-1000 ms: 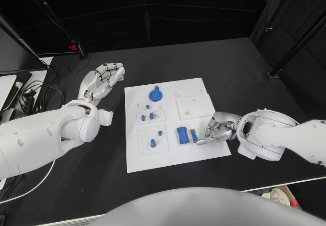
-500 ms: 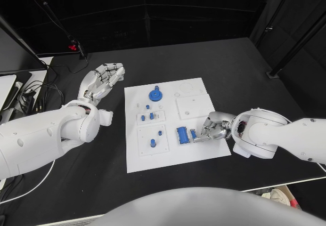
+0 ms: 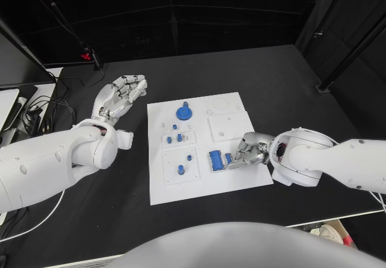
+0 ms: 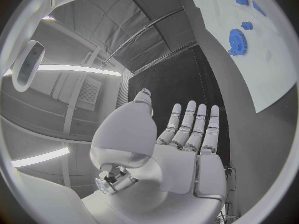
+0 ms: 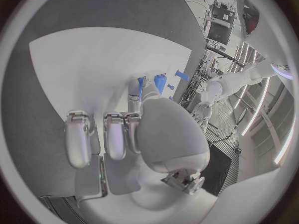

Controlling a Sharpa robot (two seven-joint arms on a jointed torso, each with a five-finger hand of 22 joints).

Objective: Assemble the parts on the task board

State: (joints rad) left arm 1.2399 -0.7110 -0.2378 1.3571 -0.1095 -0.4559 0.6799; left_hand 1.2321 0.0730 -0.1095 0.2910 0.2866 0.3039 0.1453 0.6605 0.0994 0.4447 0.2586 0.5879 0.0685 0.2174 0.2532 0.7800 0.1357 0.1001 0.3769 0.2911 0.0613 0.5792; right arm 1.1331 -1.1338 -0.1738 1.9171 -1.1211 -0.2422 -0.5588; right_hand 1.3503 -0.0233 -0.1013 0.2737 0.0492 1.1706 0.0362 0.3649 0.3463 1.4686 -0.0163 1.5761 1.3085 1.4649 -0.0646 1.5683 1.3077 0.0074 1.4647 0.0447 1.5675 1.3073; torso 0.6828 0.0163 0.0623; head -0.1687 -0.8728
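The task board [image 3: 205,184] sits mid-worktop [image 3: 265,72] with its blue parts on it: a round gear [image 3: 184,113] near the far edge and a long rectangular block [image 3: 216,160] near the right side. The right robot hand [image 3: 247,152] is down just beside that block, fingers curled around a small blue piece [image 3: 229,159], though I honestly can't tell if it's gripping it. The left robot hand [image 3: 122,93] is off the board to its left, fingers spread, holding nothing.

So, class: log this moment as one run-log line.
left hand: open, off board | right hand: at narrow blue part, grip unclear | task board: gear untouched
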